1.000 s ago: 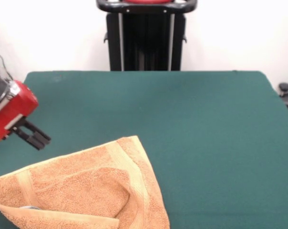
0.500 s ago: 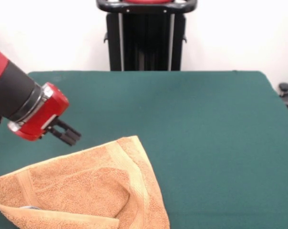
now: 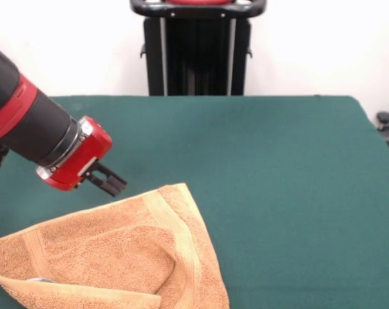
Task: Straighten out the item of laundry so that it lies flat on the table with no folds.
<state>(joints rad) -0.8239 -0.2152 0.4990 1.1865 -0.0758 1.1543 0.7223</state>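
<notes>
Towel (image 3: 111, 254) lies folded over itself at the near left corner of the table (image 3: 278, 167), one flap doubled across its middle. I see the gripper (image 3: 111, 183) just above the towel's far edge, apart from it; its fingers are closed.

The gripper (image 3: 111, 181) hangs over the tabletop (image 3: 278, 167), just behind the towel's (image 3: 111, 257) far edge and left of its rear corner. The towel lies in front of and below the gripper, folded onto itself. The pedestal (image 3: 198, 48) stands far behind, to its right.
</notes>
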